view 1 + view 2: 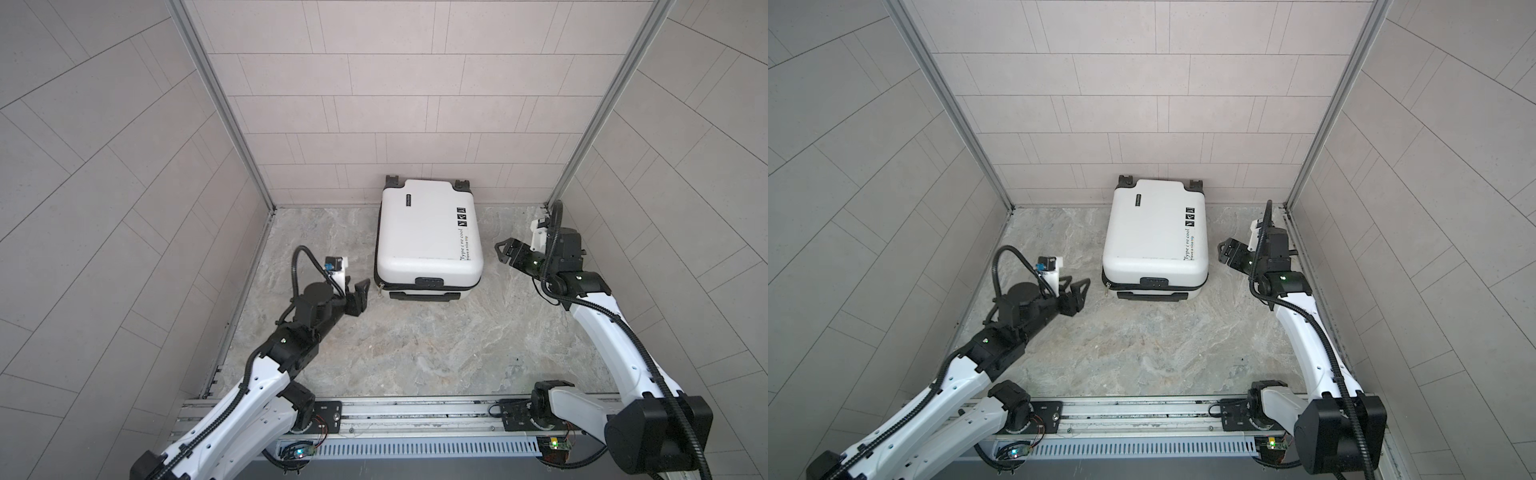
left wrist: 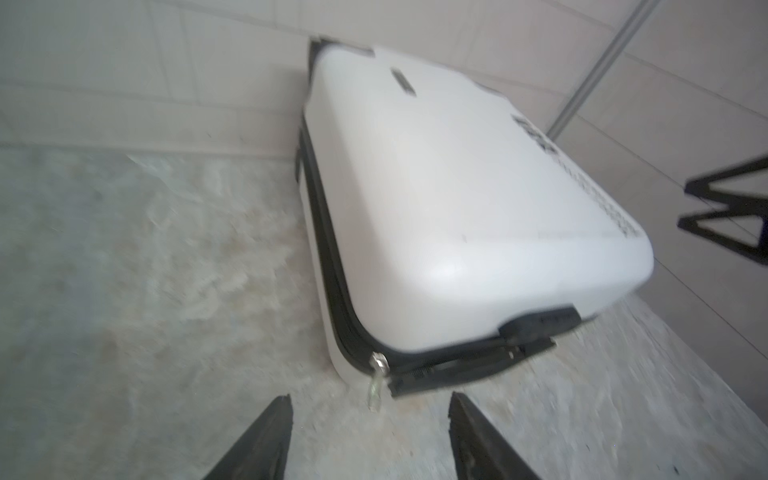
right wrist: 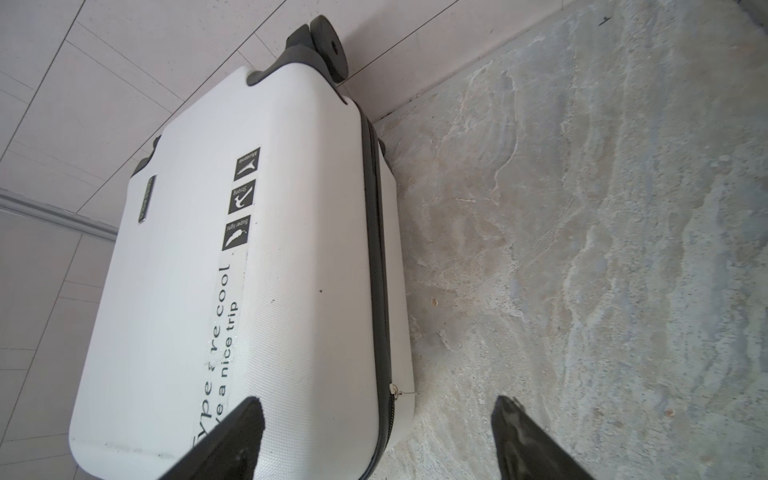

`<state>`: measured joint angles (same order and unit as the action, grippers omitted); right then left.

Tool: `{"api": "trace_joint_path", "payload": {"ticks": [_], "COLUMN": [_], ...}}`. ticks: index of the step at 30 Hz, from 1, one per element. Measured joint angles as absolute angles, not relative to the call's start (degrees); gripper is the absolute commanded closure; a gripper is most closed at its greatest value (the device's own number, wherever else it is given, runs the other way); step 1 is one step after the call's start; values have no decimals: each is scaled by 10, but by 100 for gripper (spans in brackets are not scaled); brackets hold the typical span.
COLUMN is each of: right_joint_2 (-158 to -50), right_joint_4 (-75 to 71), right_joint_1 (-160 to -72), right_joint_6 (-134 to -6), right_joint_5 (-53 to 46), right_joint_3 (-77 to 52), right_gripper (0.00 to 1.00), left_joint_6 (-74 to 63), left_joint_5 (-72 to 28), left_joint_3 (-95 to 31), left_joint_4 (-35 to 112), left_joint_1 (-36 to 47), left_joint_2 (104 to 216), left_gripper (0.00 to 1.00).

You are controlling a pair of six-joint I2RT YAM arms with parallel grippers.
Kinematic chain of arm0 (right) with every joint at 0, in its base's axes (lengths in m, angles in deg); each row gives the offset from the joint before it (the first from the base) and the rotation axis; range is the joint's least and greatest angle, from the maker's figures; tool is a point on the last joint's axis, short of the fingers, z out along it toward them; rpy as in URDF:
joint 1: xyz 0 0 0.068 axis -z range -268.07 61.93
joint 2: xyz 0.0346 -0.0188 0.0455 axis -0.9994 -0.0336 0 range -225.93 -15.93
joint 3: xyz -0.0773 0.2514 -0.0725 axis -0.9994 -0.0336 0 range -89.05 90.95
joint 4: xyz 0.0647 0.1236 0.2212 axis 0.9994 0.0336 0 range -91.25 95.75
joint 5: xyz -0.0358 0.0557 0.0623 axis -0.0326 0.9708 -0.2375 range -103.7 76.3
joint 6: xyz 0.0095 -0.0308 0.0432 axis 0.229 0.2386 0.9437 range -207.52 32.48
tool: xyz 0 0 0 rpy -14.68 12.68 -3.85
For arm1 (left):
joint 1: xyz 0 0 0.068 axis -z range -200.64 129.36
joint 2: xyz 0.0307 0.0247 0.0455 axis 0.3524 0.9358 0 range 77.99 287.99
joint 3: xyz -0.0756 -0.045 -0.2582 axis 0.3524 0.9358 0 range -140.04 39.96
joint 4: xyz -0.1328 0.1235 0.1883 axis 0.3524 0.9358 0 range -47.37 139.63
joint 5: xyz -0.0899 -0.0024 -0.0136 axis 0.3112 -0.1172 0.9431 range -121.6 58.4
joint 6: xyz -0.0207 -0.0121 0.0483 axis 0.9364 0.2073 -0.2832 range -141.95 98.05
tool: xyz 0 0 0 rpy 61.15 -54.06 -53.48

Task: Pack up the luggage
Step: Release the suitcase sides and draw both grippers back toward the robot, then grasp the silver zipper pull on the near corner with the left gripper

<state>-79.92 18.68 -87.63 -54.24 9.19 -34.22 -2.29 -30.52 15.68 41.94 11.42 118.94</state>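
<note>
The luggage [image 1: 428, 232] [image 1: 1154, 232] is a white hard-shell suitcase lying flat with its lid down and its wheels against the back wall. A metal zipper pull [image 2: 376, 374] [image 1: 380, 289] hangs at its front left corner. My left gripper [image 1: 66, 289] [image 1: 1074, 286] [image 2: 370, 405] hovers above the floor just left of that corner, open, with the pull just ahead of its fingertips and nothing between them. My right gripper [image 1: 502, 251] [image 1: 1223, 251] [image 3: 377, 401] hovers beside the suitcase's right side, open and empty, near a second zipper pull [image 3: 397, 390].
Tiled walls [image 1: 374, 124] close in the marble floor [image 1: 415, 340] at the back and on both sides. The arms' mounting rail [image 1: 415, 411] runs along the front edge. The suitcase's black handle [image 1: 428, 282] faces the front.
</note>
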Motion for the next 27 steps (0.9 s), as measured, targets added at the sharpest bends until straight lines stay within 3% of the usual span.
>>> {"api": "trace_joint_path", "payload": {"ticks": [6,11,18,27], "right_joint_2": [-816,-828,-830,-837], "right_joint_4": [173,163,157,150], "right_joint_1": [-924,-948,-948,-948], "right_joint_6": [-547,-553,-554,-554], "right_joint_5": [118,119,118,118], "right_joint_3": [-355,-356,-357,-357], "right_gripper": [19,17,16,16], "left_joint_6": [54,86,130,191], "left_joint_5": [-281,-233,-137,-45], "left_joint_3": [283,283,284,278], "left_joint_4": [301,198,37,-173], "left_joint_1": [116,102,22,7], "left_joint_2": [1211,1290,1431,1628], "left_gripper": [40,45,52,51]}}
